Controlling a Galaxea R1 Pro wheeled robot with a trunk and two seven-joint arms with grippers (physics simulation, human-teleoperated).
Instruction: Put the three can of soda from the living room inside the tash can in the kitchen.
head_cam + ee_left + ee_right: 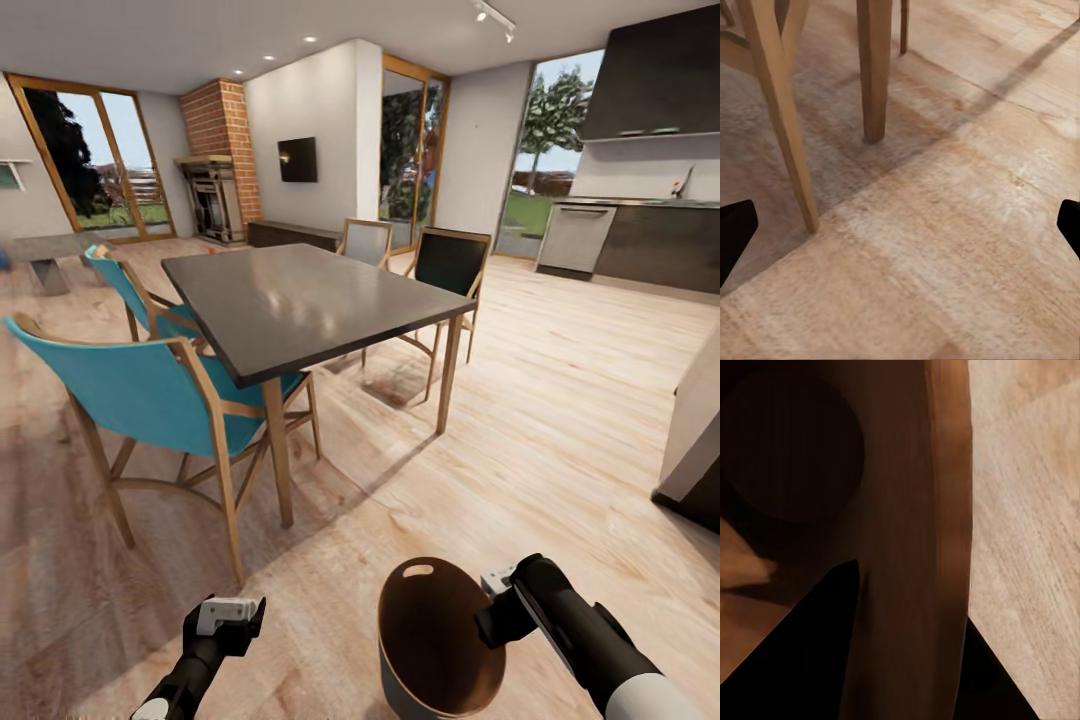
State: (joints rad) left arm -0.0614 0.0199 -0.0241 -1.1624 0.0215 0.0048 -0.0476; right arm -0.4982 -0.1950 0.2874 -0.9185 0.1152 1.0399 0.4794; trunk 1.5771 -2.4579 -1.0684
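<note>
The tash can (436,632), grey outside and brown inside with an oval slot near its rim, hangs just above the wood floor at the bottom of the head view. My right gripper (492,612) is shut on its rim at the right side. In the right wrist view the brown rim (945,510) runs between the two dark fingers (817,667), and the bin looks empty inside. My left gripper (235,615) hangs open over the floor, its black fingertips (731,236) spread wide. The soda cans are out of view.
A dark dining table (300,300) with teal chairs (140,390) stands ahead left. The brick fireplace (218,160) is far left. The kitchen's dishwasher (575,238) and dark cabinets (660,245) are far right. A grey unit (695,430) juts in at the right edge.
</note>
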